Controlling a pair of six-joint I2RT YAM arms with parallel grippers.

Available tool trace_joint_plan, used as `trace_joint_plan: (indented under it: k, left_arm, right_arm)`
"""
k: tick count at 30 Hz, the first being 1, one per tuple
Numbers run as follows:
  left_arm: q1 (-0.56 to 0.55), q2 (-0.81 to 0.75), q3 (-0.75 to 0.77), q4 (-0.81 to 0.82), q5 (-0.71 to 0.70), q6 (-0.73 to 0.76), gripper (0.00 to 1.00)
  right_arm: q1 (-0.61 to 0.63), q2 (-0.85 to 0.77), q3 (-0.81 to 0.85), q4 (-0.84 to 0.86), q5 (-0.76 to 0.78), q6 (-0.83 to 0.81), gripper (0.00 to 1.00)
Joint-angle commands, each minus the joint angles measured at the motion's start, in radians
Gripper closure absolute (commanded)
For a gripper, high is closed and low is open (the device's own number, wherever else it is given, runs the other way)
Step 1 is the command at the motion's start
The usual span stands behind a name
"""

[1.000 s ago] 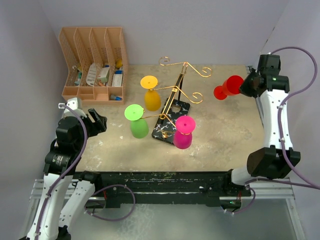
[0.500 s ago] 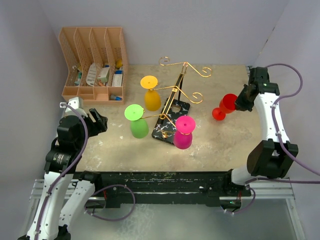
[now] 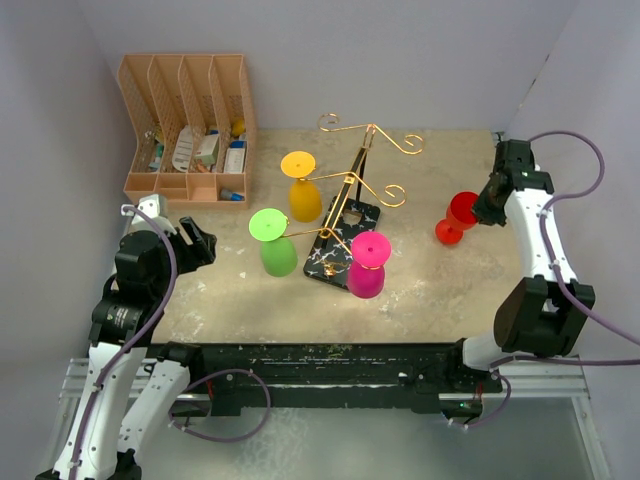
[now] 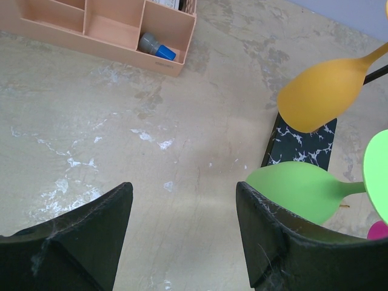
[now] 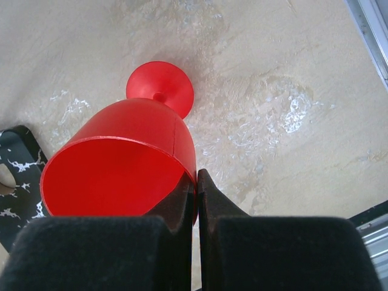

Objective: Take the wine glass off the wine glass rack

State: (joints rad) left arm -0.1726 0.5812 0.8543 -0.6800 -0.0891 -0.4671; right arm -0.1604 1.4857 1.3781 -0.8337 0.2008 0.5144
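Note:
The red wine glass is off the rack, tilted over the table's right side with its foot low. My right gripper is shut on its rim, one finger inside the bowl and one outside. The gold wine glass rack stands mid-table on its black marble base. Yellow, green and pink glasses hang upside down on it. My left gripper is open over bare table, left of the green glass.
A peach file organiser with small items stands at the back left. Walls close in the table at the left, back and right. The table's right edge lies near the red glass.
The right arm has brought the red glass down and toward the near side, and turned it from lying sideways to more upright. The left arm has stayed put.

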Motion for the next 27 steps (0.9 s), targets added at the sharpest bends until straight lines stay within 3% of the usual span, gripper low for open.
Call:
trace_joint_plan:
  k: [1, 12, 14, 17, 19, 24, 25, 27]
  left_arm:
    - [-0.004, 0.001, 0.000, 0.019, 0.009, 0.019, 0.28]
    - [-0.004, 0.004, 0.000, 0.019, 0.006, 0.019, 0.28]
    - [-0.004, 0.003, 0.002, 0.018, 0.001, 0.019, 0.28]
    - [-0.004, -0.002, 0.002, 0.017, -0.005, 0.015, 0.28]
    - [-0.004, -0.003, 0.000, 0.017, -0.006, 0.015, 0.28]
    - [-0.004, 0.003, 0.000, 0.016, -0.003, 0.013, 0.28]
    - [-0.004, 0.004, 0.001, 0.017, -0.004, 0.013, 0.28]
    - [-0.004, 0.006, 0.000, 0.017, -0.005, 0.013, 0.28]
  right_arm:
    - [0.010, 0.012, -0.019, 0.042, 0.039, 0.018, 0.98]
    - [0.019, 0.018, -0.014, 0.047, 0.029, 0.017, 0.79]
    - [0.019, 0.008, -0.009, 0.040, 0.043, 0.026, 0.65]
    - [0.022, -0.037, 0.001, 0.022, 0.091, 0.046, 0.31]
    - [0.024, -0.081, 0.013, 0.013, 0.120, 0.051, 0.20]
    - [0.028, -0.199, 0.081, -0.029, 0.071, 0.055, 0.14]
    - [0.028, -0.230, 0.085, -0.023, 0.005, 0.045, 0.17]
    - [0.030, -0.303, 0.072, 0.024, -0.177, 0.010, 0.31]
